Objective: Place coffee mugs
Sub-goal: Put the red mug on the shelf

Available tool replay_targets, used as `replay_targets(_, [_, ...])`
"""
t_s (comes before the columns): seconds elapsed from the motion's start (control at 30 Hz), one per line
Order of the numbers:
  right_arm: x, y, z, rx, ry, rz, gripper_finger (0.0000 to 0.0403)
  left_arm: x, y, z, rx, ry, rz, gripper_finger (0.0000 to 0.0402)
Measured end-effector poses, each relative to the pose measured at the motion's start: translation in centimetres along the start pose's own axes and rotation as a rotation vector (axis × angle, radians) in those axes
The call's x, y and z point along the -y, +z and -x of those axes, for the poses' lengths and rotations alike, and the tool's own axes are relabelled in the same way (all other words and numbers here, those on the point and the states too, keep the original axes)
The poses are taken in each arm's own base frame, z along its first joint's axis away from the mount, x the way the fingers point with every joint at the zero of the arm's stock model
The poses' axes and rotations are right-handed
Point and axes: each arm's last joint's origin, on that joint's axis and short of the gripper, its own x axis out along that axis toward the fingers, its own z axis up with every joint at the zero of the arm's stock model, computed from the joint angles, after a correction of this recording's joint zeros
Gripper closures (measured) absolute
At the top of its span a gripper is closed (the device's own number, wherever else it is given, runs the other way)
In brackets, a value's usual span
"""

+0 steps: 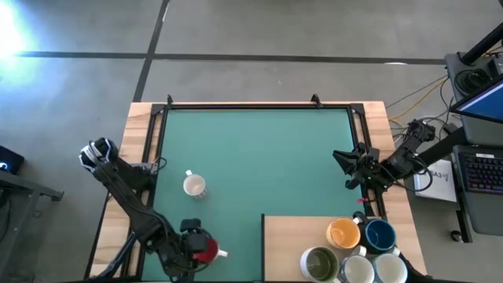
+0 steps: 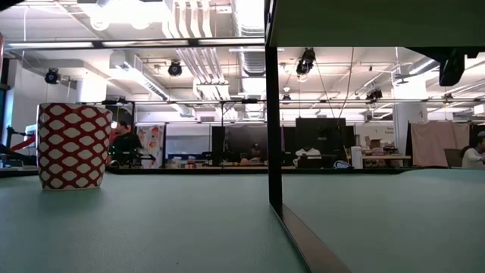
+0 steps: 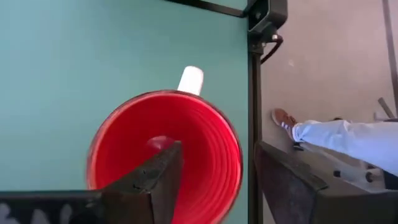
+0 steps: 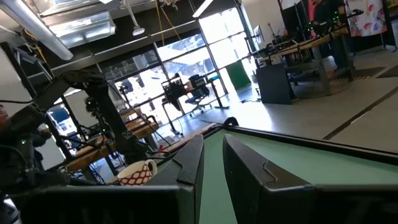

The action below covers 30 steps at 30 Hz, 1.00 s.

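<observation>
A red mug [image 1: 207,249] with a white handle [image 3: 190,79] stands by the table's near edge. My left gripper [image 1: 196,245] is over it, open: one finger [image 3: 158,177] is above the cup's opening and the other [image 3: 283,183] is outside its rim, with room on both sides. A white mug with a red pattern [image 1: 194,186] stands on its base on the green mat, also seen as the patterned mug [image 2: 73,145]. The orange mug [image 1: 343,233], dark blue mug [image 1: 380,234], olive-inside mug [image 1: 319,263] and two white mugs [image 1: 357,270] sit on a wooden board. My right gripper [image 1: 344,167] waits at the right edge, narrowly open.
The wooden board [image 1: 291,236] covers the mat's near right corner. A black frame [image 1: 251,104] rims the mat. A person's leg and shoe [image 3: 336,137] show on the floor just past the table's near edge. Bare mat [image 1: 259,157] lies in the middle.
</observation>
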Motion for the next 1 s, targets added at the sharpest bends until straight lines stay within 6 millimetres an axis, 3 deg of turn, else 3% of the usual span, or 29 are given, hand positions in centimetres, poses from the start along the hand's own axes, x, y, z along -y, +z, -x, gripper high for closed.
replay_targets(0.23, [0.0,0.0,0.0,0.0,0.0,0.0,0.0353,0.4,-0.3,-1.7,-0.007,-0.01,0.017,0.0183])
replay_targets(0.5, [0.0,0.0,0.0,0.0,-0.001,0.0,0.0353,-0.1,-0.7,-4.0,-0.032,0.076,-0.006,0.0192])
replay_targets(0.77, [0.0,0.0,0.0,0.0,0.0,0.0,0.0353,-0.9,-1.9,-5.9,-0.115,0.174,-0.042,0.0263])
replay_targets(1.0, [0.0,0.0,0.0,0.0,0.0,0.0,0.0353,-0.6,-1.6,-6.0,-0.134,0.157,-0.087,0.0353])
